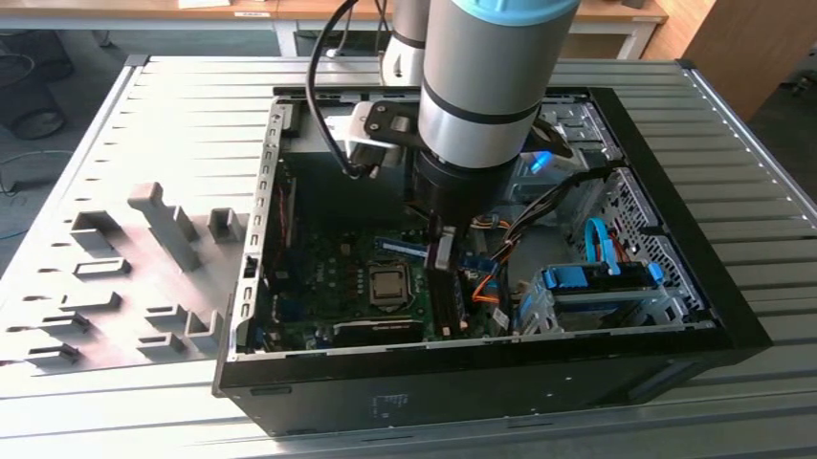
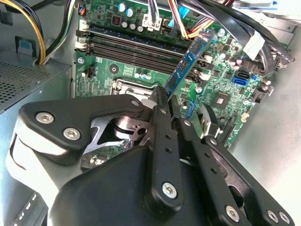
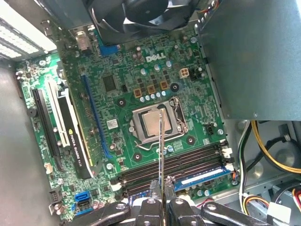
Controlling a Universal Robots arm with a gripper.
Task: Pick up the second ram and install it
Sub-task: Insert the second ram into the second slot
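Claw (image 2: 167, 97) clamped on the second ram (image 2: 188, 63) over the motherboard (image 2: 221, 80), the stick's held end hidden.

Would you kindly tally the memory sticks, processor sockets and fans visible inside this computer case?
Memory sticks: 2 (the second ram in the pincer; one seated stick)
Processor socket: 1
Fan: 1
Total: 4

You've got a ribbed grey metal table (image 1: 753, 220) on grey floor (image 1: 79, 69), light wooden desk (image 1: 77, 8) beyond it.
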